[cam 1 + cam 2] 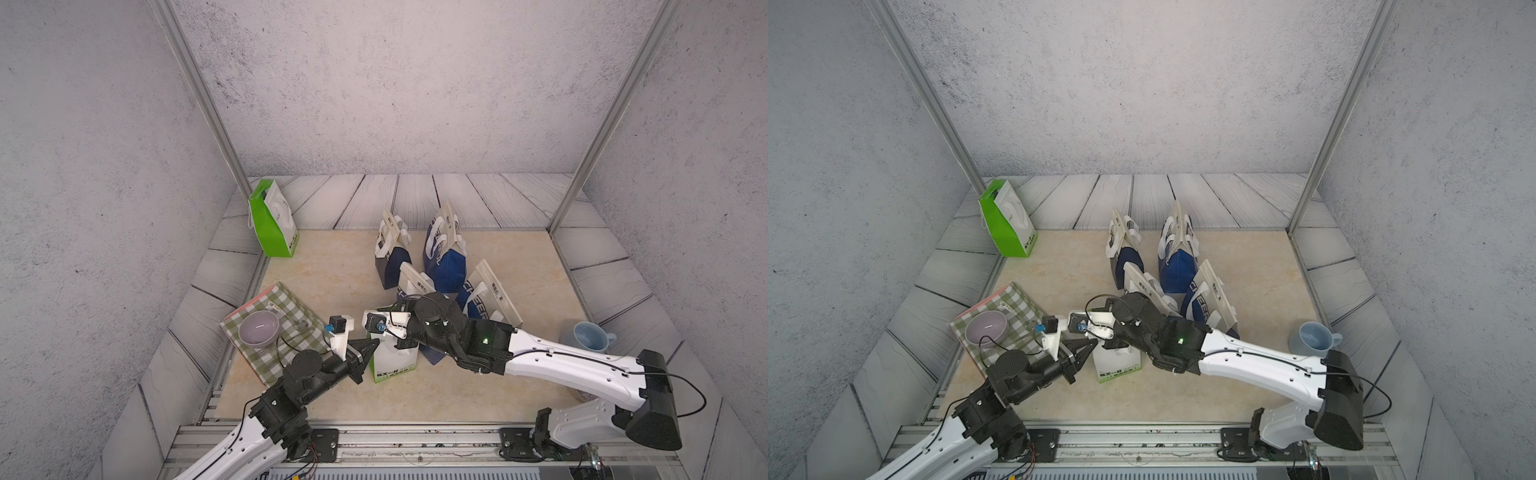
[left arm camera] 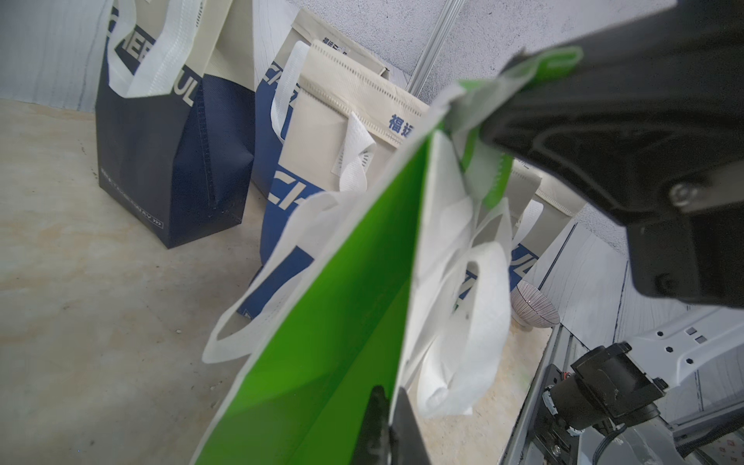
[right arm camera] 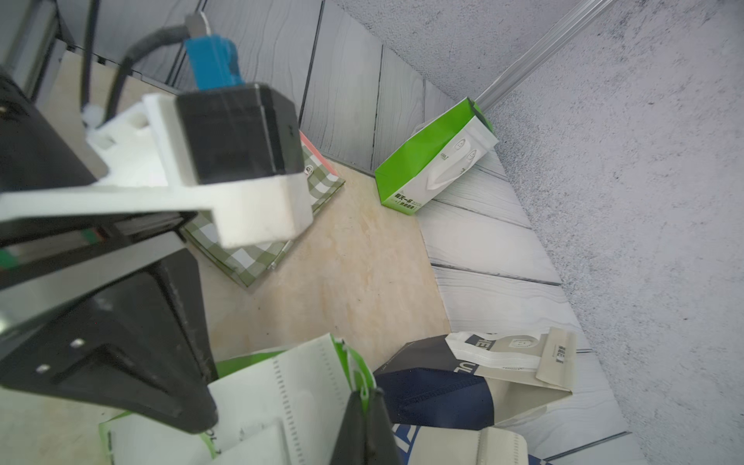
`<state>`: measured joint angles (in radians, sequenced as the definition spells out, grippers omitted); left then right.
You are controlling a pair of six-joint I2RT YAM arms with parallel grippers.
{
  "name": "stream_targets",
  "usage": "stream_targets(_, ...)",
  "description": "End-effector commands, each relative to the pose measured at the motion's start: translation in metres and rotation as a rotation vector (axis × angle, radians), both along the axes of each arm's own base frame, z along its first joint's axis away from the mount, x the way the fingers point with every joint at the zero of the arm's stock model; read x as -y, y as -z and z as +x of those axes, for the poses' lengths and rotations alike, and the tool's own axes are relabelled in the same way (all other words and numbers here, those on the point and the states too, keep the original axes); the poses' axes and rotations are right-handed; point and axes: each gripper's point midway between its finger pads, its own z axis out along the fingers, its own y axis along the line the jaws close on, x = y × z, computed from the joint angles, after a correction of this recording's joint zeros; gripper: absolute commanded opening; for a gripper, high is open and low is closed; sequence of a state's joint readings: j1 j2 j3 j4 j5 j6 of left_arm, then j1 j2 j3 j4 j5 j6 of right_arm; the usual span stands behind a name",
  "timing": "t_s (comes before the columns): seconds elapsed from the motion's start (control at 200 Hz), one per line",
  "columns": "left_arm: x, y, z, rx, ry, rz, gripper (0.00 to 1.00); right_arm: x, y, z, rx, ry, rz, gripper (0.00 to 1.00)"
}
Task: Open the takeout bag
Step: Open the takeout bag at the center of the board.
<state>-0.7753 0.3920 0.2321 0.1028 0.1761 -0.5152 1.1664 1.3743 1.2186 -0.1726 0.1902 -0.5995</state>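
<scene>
Right end effector (image 3: pixel 364 396) grips takeout bag (image 1: pixel 395 365), blue bags (image 1: pixel 442 266) close behind.

Robot lab cell: aluminium frame (image 1: pixel 205 104), printed backdrop walls (image 1: pixel 395 83).

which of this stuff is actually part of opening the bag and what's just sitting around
In the job: front green bag, left gripper and right gripper, both shut on it.
Lying about: corner green bag, blue bags, purple bowl, checked mat, blue mug.

left pincer (image 1: pixel 375 343) clamped, right pincer (image 3: pixel 364 398) clamped
</scene>
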Motion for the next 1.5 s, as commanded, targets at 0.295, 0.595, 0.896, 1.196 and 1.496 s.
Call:
stream_targets(0.295, -0.002, -0.004, -0.003, 0.019, 0.003, 0.022, 0.00, 0.013, -0.018, -0.004, -0.126, -0.052, -0.048, 0.00)
stream_targets(0.595, -0.002, -0.002, -0.003, 0.022, 0.005, 0.031, 0.00, 0.013, -0.019, 0.000, -0.179, -0.074, -0.097, 0.00)
stream_targets(0.896, -0.006, 0.000, -0.003, 0.034, -0.006, 0.047, 0.00, 0.014, -0.021, 0.001, -0.241, -0.101, -0.131, 0.00)
stream_targets(1.196, -0.007, 0.000, -0.003, 0.040, -0.009, 0.050, 0.00, 0.011, -0.021, -0.006, -0.308, -0.158, -0.151, 0.00)
stream_targets(1.496, -0.006, 0.000, -0.003, 0.042, -0.006, 0.050, 0.00, 0.012, -0.006, 0.000, -0.298, -0.125, -0.147, 0.05)
